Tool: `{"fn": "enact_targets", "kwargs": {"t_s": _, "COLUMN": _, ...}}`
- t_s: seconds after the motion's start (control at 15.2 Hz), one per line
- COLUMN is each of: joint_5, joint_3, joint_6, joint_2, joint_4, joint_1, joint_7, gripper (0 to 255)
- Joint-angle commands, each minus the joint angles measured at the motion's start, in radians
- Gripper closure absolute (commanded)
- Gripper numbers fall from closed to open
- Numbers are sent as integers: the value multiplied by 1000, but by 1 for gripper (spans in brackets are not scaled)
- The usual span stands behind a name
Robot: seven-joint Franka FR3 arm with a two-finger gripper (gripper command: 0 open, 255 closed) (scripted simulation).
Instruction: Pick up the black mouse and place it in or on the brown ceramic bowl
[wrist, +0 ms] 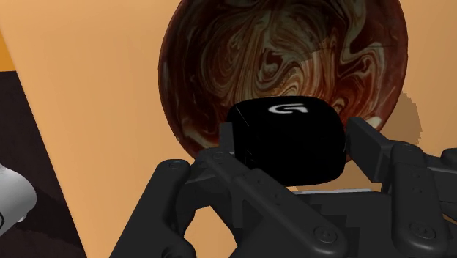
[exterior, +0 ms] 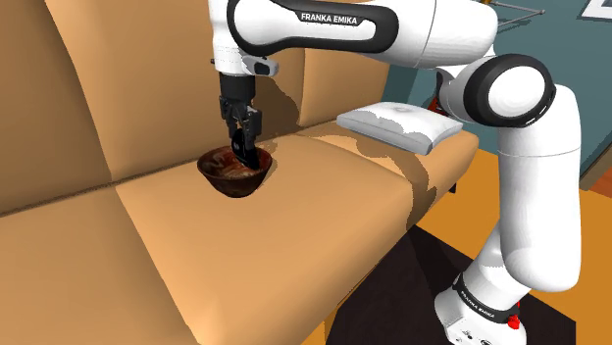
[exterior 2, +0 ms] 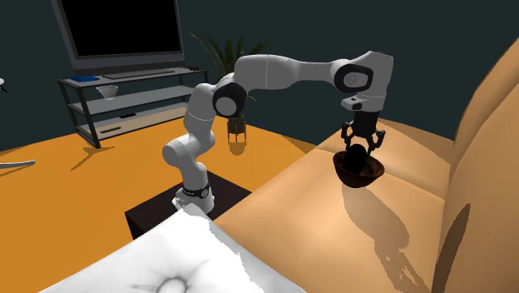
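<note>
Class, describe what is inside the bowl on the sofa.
The bowl's marbled inside is bare; the gripper holds a black mouse over it. The mouse hides part of its wall.

Shoulder, exterior views face oppositely along sofa (exterior: 245,255); wrist close above bowl (wrist: 278,51)

One bowl (exterior: 235,177) on the sofa (exterior: 245,260) seat, close to the backrest. One mouse (wrist: 289,139) just above the bowl's inside, clasped between the fingers of the gripper (exterior: 243,147). One pillow (exterior: 397,125) on the same seat, well apart from the bowl, toward the shoulder view's right.
</note>
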Motion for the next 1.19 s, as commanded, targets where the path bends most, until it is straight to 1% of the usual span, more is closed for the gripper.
{"fn": "enact_targets", "kwargs": {"t_s": 0.0, "joint_5": 0, "joint_3": 0, "joint_6": 0, "joint_2": 0, "joint_4": 0, "joint_1": 0, "joint_7": 0, "gripper": 0}}
{"fn": "enact_targets", "kwargs": {"t_s": 0.33, "joint_5": 0, "joint_3": 0, "joint_6": 0, "joint_2": 0, "joint_4": -1, "joint_1": 0, "joint_7": 0, "gripper": 0}}
{"fn": "enact_targets", "kwargs": {"t_s": 0.59, "joint_5": -28, "joint_3": -6, "joint_6": -173, "joint_2": 68, "joint_4": 242, "joint_1": 56, "joint_7": -6, "gripper": 0}}
{"fn": "enact_targets", "kwargs": {"t_s": 1.12, "joint_5": -28, "joint_3": -7, "joint_6": -173, "joint_2": 68, "joint_4": 242, "joint_1": 56, "joint_7": -6, "gripper": 0}}
